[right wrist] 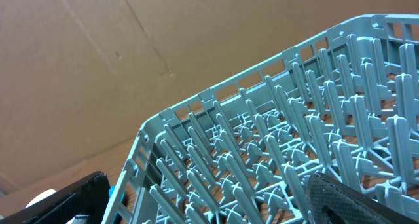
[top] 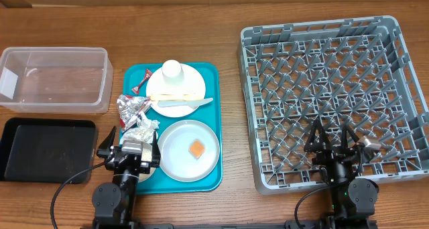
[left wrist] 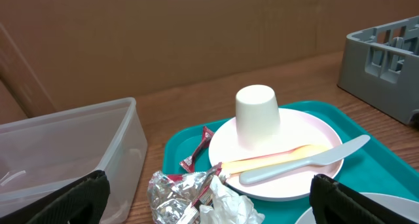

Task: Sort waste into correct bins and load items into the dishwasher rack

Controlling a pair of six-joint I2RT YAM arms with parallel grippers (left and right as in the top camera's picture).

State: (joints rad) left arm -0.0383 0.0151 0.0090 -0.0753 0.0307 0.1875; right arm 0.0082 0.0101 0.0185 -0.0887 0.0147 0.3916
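On the teal tray (top: 211, 78), a pinkish-white plate (top: 191, 78) carries an upturned white cup (top: 173, 69), a yellow utensil (top: 175, 95) and a pale knife (top: 191, 104). Crumpled foil (top: 132, 106), a white napkin (top: 142, 130) and a red wrapper (top: 143, 80) lie on the tray's left side. A second plate (top: 177, 155) holds an orange food square (top: 196, 149). My left gripper (top: 131, 145) stands open at the tray's near-left corner, with the foil (left wrist: 173, 194) and napkin (left wrist: 226, 204) just ahead of it. Over the dishwasher rack's (top: 332, 88) near edge, my right gripper (top: 333, 138) is open and empty.
A clear tub (top: 53, 78) stands at the far left, and a shallow black tray (top: 43, 148) lies in front of it. The tub's wall (left wrist: 65, 145) is close to my left finger. Upright rack pegs (right wrist: 294, 139) fill the right wrist view.
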